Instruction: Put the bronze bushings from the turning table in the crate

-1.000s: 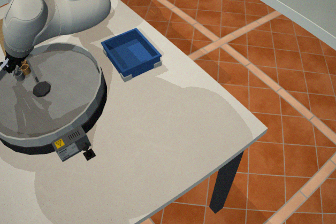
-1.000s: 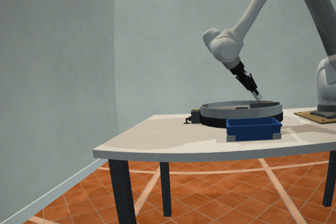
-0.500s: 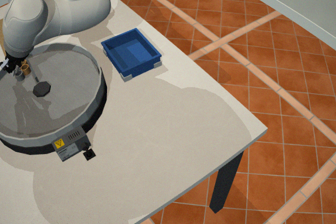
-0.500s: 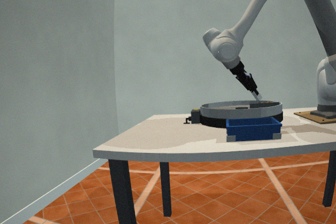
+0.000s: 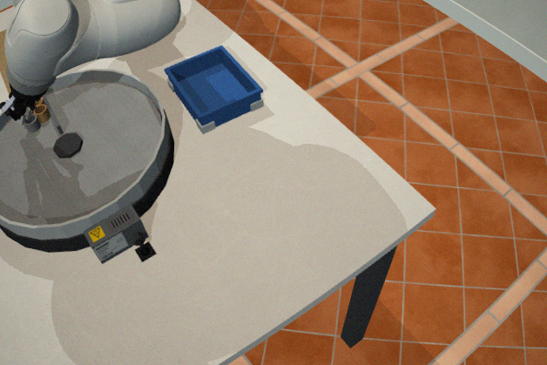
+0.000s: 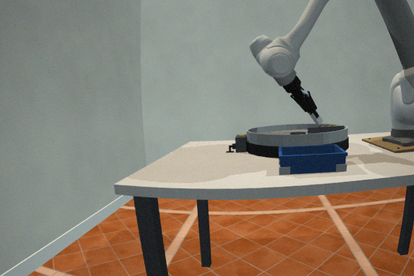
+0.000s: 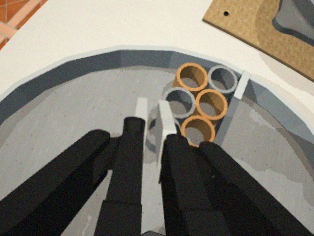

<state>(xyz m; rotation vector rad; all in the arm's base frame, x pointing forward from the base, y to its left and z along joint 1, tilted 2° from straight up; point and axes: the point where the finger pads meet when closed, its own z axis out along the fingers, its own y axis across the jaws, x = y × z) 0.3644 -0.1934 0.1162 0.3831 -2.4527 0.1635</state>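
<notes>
The hand (image 5: pixel 26 116) (image 6: pixel 318 120) (image 7: pixel 150 114) has its fingers pressed nearly together, a narrow slit left between the pale pads and no bushing pinched in it. It slants down into the turning table (image 5: pixel 165 141) (image 6: pixel 281 139) (image 7: pixel 120 56), its tips over a half-hidden steel bushing (image 5: pixel 30 123). Just beyond the tips in the wrist view, a second steel bushing (image 7: pixel 180 89) stands upright. On its far side from the hand are the upper bronze bushing (image 7: pixel 192 64) and the far steel bushing (image 7: pixel 235 80), side by side. To the right of the tips in that view are the middle bronze bushing (image 7: pixel 226 105) and the lower bronze bushing (image 5: pixel 42 116) (image 7: pixel 213 131). All three bronze pieces stand upright in this close cluster, alongside a straight bar (image 5: pixel 54 118) (image 6: pixel 312 130) (image 7: pixel 231 117). Farther from the hand, toward the middle of the turning table, sits a dark hub (image 5: pixel 67 145) (image 6: pixel 297 133). Outside the rim, well apart from the hand, the blue crate (image 5: pixel 212 118) (image 6: pixel 309 163) rests on the worktop (image 5: pixel 247 201) (image 6: pixel 200 174) (image 7: pixel 100 27) with no bushing visible inside. A grey control box (image 5: pixel 116 233) (image 6: pixel 240 143) adjoins the turning table, across the hub from the hand.
</notes>
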